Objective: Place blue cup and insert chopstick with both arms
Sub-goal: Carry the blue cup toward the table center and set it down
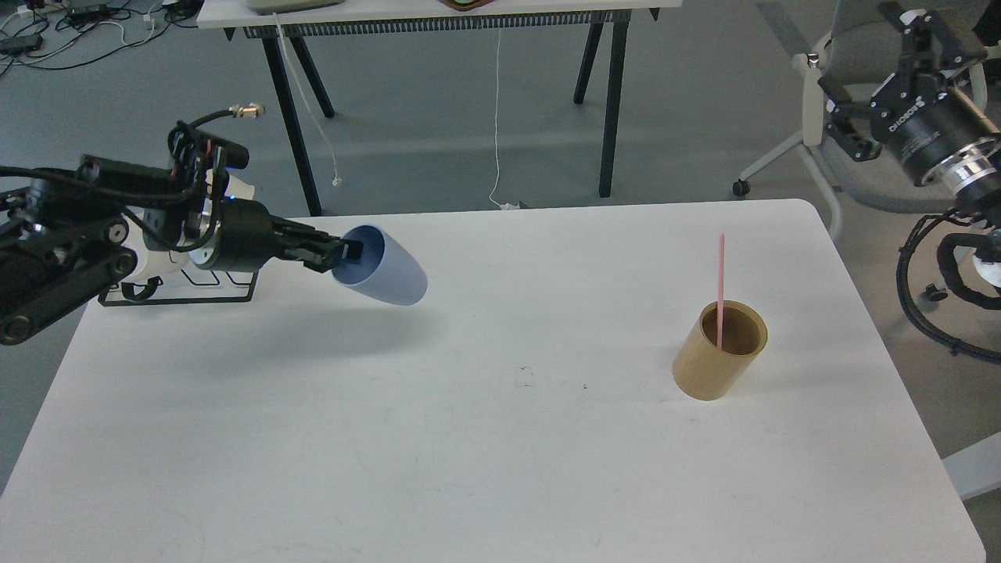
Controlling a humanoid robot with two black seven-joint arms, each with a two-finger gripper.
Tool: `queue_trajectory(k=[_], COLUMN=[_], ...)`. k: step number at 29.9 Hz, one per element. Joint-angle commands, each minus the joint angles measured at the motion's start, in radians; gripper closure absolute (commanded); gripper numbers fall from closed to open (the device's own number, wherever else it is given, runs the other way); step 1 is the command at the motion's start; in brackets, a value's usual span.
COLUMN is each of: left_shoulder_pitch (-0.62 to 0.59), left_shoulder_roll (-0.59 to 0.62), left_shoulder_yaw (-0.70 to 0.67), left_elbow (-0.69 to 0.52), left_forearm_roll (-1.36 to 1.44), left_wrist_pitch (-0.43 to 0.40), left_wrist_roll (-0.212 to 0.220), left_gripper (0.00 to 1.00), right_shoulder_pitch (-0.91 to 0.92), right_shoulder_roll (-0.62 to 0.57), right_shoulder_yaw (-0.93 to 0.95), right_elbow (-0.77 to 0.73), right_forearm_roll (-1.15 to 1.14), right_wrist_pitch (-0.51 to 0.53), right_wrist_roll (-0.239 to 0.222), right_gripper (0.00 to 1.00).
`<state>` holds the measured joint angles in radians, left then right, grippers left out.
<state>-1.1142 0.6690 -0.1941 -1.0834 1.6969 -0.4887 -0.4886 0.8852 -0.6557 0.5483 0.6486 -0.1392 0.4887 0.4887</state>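
Note:
My left gripper (348, 254) is shut on the rim of the blue cup (387, 272). It holds the cup in the air above the left part of the white table (500, 469), tilted with its mouth toward the arm. The pink chopstick (720, 285) stands upright in the tan wooden cup (718, 352) on the right side of the table. My right gripper (876, 62) is raised off the table's right edge, well above and right of the wooden cup. Its fingers look spread and hold nothing.
A black wire rack (184, 288) with white cups sits at the table's far left corner, partly hidden behind my left arm. A black-legged desk (438, 16) stands on the floor behind the table, and an office chair (852, 47) at the far right.

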Motion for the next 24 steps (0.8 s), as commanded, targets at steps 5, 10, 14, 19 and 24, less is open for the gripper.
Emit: queue_trajectory(k=[5, 10, 14, 19, 24], left_shoulder_pitch=[-0.124, -0.138, -0.128, -0.119, -0.115], left_shoulder_roll=[-0.325, -0.521, -0.594, -0.632, -0.641], left_shoulder_yaw=[0.117, 0.22, 0.223, 0.269, 0.3], left_elbow=[0.114, 0.275, 0.341, 0.382, 0.388], left_forearm_roll=[0.062, 0.16, 0.236, 0.335, 0.337], left_wrist_pitch=[0.0, 0.0, 0.0, 0.0, 0.0], left_wrist_roll=[0.0, 0.0, 0.0, 0.0, 0.0], left_gripper=[1.0, 1.0, 1.0, 1.0, 1.0], right_shoulder_pitch=[-0.04, -0.093, -0.126, -0.132, -0.132], right_shoulder_roll=[-0.16, -0.197, -0.208, -0.205, -0.196], right_shoulder_yaw=[0.009, 0.01, 0.01, 0.012, 0.012], right_elbow=[-0.006, -0.026, -0.026, -0.023, -0.021], right_forearm_roll=[0.136, 0.156, 0.176, 0.178, 0.178], right_wrist_pitch=[0.0, 0.0, 0.0, 0.0, 0.0], right_wrist_roll=[0.0, 0.0, 0.0, 0.0, 0.0], right_gripper=[0.01, 0.01, 0.01, 0.01, 0.01])
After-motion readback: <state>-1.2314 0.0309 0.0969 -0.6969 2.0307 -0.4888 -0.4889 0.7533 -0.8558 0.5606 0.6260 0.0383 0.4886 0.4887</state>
